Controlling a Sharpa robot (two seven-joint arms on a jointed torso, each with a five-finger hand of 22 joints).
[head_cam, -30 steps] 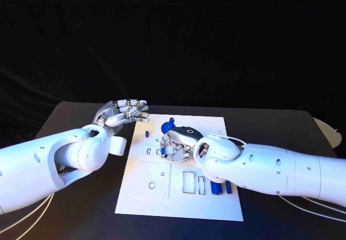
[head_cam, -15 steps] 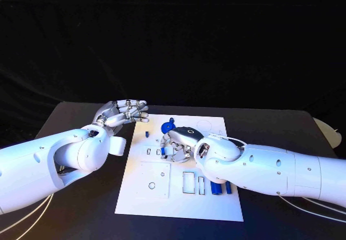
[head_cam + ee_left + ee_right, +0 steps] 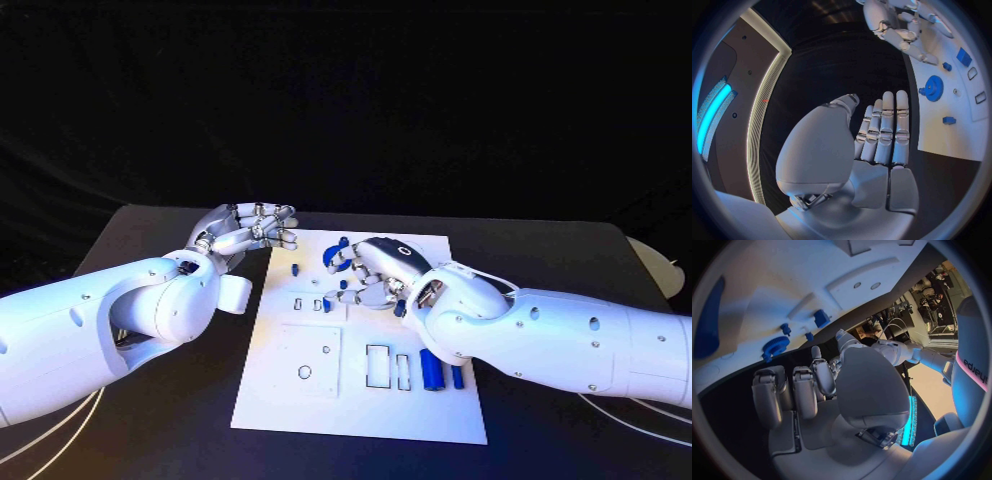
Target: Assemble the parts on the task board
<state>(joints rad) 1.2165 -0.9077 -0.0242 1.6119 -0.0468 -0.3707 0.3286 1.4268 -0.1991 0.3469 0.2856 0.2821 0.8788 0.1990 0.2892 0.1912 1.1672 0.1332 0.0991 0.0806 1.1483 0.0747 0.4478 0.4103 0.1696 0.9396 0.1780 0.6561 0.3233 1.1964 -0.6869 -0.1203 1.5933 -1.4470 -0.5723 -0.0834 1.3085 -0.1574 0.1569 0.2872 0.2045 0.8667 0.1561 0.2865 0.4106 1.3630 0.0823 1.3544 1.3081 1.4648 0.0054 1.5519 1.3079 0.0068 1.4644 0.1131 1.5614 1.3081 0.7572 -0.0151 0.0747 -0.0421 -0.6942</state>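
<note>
Nearest on the black worktop [image 3: 159, 420], we are logging the white task board [image 3: 361, 410], lying flat between the two arms. Two blue bar-shaped parts [image 3: 431, 369] are lying on its near right portion, beside rectangular slots. Mid-board, the right hand [image 3: 371, 275] is hovering over the board, fingers curled downward; we cannot tell whether it is holding anything. A blue gear [image 3: 933, 88] is sitting on the far portion, with a small blue peg [image 3: 296, 268] nearby. Just off the board's far left corner, the left hand [image 3: 245, 228] is hanging with fingers extended together, holding nothing.
</note>
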